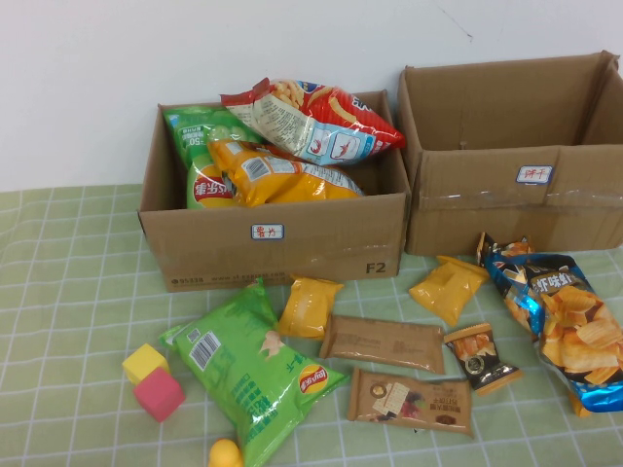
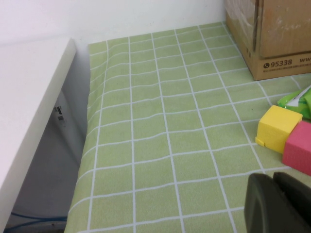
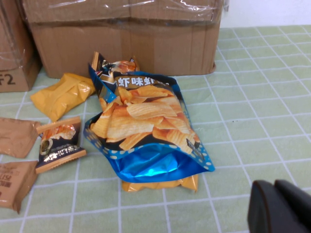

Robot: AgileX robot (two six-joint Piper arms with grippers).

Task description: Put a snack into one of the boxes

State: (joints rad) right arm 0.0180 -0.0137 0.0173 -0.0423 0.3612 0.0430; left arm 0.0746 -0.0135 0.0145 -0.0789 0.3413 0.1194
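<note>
Two open cardboard boxes stand at the back. The left box [image 1: 273, 238] holds a red chip bag [image 1: 316, 122], a yellow bag and a green bag. The right box [image 1: 516, 185] shows no snack inside. Loose snacks lie in front: a green chip bag [image 1: 253, 365], two small yellow packets [image 1: 310, 306] [image 1: 448, 289], two brown bars [image 1: 382, 341] [image 1: 409, 401], a small dark packet [image 1: 480, 357] and a blue chip bag [image 1: 565, 326]. My left gripper [image 2: 273, 178] is shut and empty near the cubes. My right gripper [image 3: 274, 184] is shut and empty, short of the blue chip bag [image 3: 146, 131]. Neither shows in the high view.
A yellow cube [image 1: 144, 363], a pink cube [image 1: 159, 394] and a yellow ball [image 1: 225, 453] lie at the front left. In the left wrist view the cloth's edge drops off beside a white surface [image 2: 29, 97]. The cubes [image 2: 278, 127] lie close to the left gripper.
</note>
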